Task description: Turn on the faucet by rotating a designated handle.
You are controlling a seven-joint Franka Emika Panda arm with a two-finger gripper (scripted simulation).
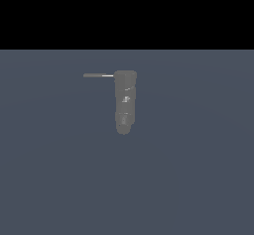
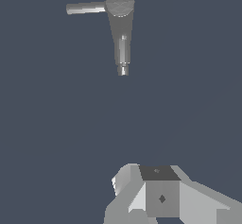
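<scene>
The faucet [image 1: 124, 102] is a dull grey, segmented stubby cylinder with a rounded end, standing on the blue-grey ground in the middle of the exterior view. Its handle [image 1: 98, 75] is a thin grey rod with a silvery stretch, sticking out from the faucet's top toward the exterior view's left. The wrist view shows the faucet [image 2: 121, 24] from above with the handle [image 2: 85, 8] beside its round cap. My gripper [image 2: 142, 183] shows only in the wrist view, as white and grey finger parts well apart from the faucet and touching nothing. I cannot tell how its jaws stand. The arm is out of the exterior view.
A flat blue-grey ground [image 1: 198, 179] surrounds the faucet on every side. A black band fills the top of the exterior view. No other objects show.
</scene>
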